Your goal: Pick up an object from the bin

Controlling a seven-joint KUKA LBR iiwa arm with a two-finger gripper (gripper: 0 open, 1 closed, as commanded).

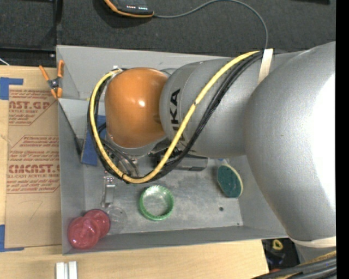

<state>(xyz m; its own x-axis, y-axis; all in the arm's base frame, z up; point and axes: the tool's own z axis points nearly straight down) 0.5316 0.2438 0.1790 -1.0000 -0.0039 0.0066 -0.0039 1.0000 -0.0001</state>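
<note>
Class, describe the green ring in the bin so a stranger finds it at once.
In the grey metal bin, look below the arm's orange cover. A translucent green plastic ring lies there, hollow in the middle; the lumpy pink thing and the teal oval disc either side are solid.

Green translucent ring [156,202] flat on floor of bin [180,231], near lower wall. Teal oval piece [229,181] to its right, well apart. Pink lumpy thing [88,228] in lower-left corner, clear plastic piece [115,217] just beside it. Blue flat thing [89,148] by left wall. Black-and-orange device [128,6] outside, beyond far wall. Light wooden surface [163,261] below.
</note>
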